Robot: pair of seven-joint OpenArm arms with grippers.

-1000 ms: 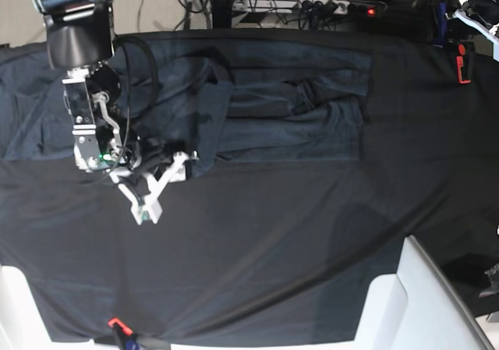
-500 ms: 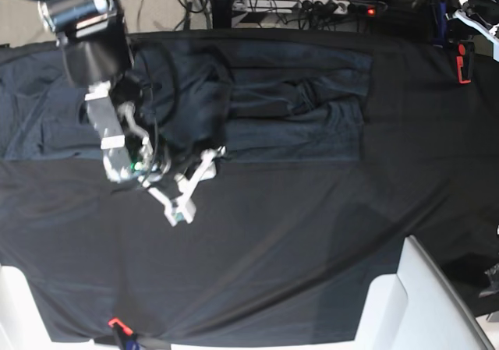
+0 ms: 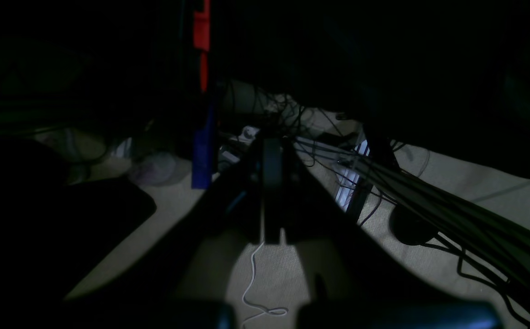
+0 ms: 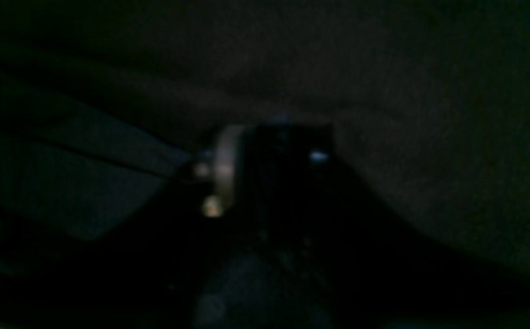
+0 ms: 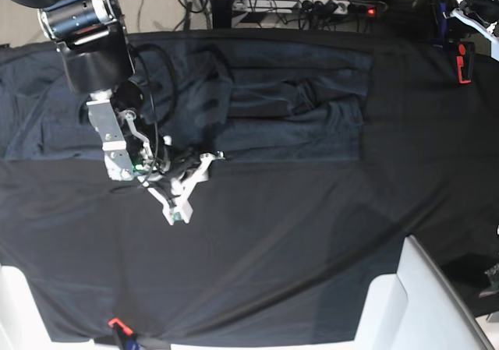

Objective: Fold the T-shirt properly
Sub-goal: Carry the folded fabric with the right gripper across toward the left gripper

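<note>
Black cloth (image 5: 296,233) drapes the whole table; the T-shirt (image 5: 288,104) lies wrinkled near its far edge. Right gripper (image 5: 189,188) rests at the shirt's near-left hem — its grip unreadable. Left gripper (image 3: 272,201), pressed shut, faces floor cables (image 3: 429,192).

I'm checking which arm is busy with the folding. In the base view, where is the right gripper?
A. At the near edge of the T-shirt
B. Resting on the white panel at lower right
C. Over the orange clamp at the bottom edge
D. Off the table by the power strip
A: the right gripper sits at the near hem of the T-shirt, on the black cloth.
</note>
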